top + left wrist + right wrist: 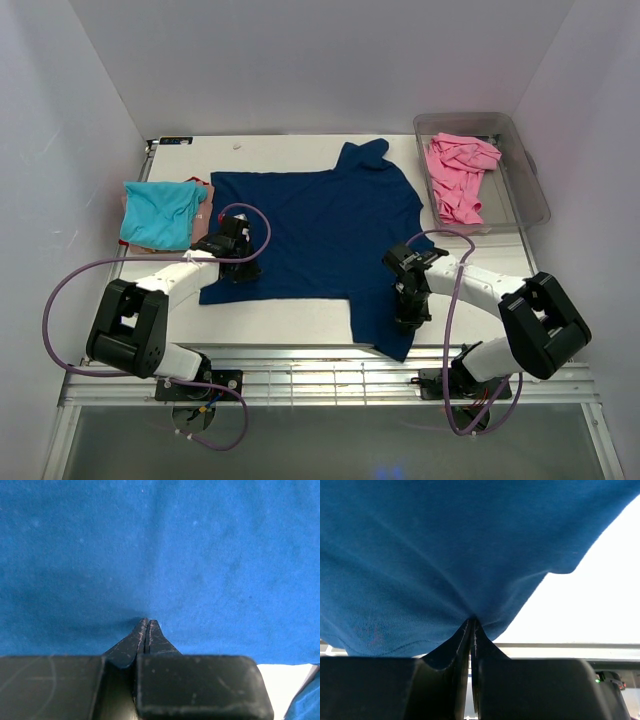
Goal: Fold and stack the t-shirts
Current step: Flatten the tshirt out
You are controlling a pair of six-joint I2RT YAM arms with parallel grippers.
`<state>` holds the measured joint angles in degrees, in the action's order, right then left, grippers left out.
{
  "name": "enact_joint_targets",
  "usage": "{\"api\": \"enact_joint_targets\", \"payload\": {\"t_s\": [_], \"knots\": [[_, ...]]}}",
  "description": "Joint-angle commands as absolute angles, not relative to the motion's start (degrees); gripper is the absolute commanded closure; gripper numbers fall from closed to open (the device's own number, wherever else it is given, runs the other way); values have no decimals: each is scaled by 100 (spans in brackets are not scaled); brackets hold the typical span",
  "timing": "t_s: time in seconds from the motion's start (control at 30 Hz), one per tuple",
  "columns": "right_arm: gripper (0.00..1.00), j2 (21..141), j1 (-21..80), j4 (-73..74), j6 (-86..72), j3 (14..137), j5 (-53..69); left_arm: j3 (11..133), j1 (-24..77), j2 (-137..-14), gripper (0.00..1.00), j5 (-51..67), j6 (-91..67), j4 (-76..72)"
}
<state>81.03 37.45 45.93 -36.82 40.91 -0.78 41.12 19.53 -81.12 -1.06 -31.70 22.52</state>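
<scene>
I log the navy t-shirt (310,230) as soft, matt cloth; a fine knit grain shows close up in the right wrist view. The turquoise t-shirt (160,212) and pink t-shirt (458,172) look like the same matt cloth, rumpled. The tub (525,175) is clear plastic, smooth and glossy. The table (290,150) is white, smooth and matt. The left gripper (148,623) and right gripper (472,622) are black and matt, apparently hard plastic, with fine pale scratches. The cables (447,330) have a smooth lilac sheath. The rails (320,365) at the near edge look like silvery metal.
</scene>
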Motion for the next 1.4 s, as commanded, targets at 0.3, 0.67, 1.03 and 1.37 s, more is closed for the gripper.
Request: {"api": "enact_joint_targets", "payload": {"t_s": [0.3,0.67,1.03,1.37], "knots": [[92,7831,3612,5282,-3508,4533,-930,4640,1969,-7848,100,-150,-2945,2286],[81,8917,3402,5037,-2146,7988,-2495,7767,2039,-9754,25,421,-2804,2302],[79,12584,2312,4562,-1521,12082,-1996,11214,2197,-12400,26,1222,-2935,3067],[64,13341,1223,2243,-2039,12182,-785,12541,2206,-13614,29,1310,-3251,2962]]}}
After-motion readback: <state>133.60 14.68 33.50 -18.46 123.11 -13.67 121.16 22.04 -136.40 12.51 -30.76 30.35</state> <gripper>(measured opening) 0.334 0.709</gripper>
